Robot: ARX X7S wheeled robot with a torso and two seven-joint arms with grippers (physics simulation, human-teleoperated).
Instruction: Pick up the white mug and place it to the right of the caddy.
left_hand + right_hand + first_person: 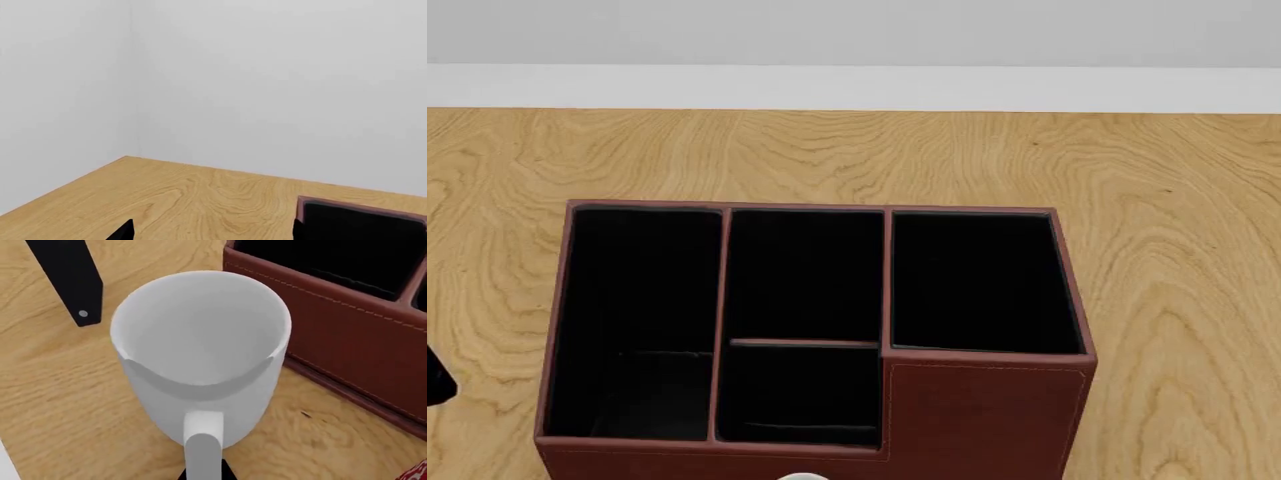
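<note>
The white mug (200,340) fills the right wrist view, its loop handle (202,440) towards the camera. It stands close to the front wall of the reddish-brown caddy (347,335). My right gripper (203,475) shows only as black tips on either side of the handle's base, shut on it. In the head view the caddy (988,420) sits in the middle, and only a sliver of the red patterned mug's rim (802,476) shows at the bottom edge. My left gripper (210,235) is open and empty, just left of the caddy's corner (360,212).
A red patterned mug (418,472) peeks in at the corner of the right wrist view. A black bar (67,280) with a small screw hangs beyond the white mug. A black arm part (434,375) is left of the caddy. The wooden table (1174,200) ends at a white wall.
</note>
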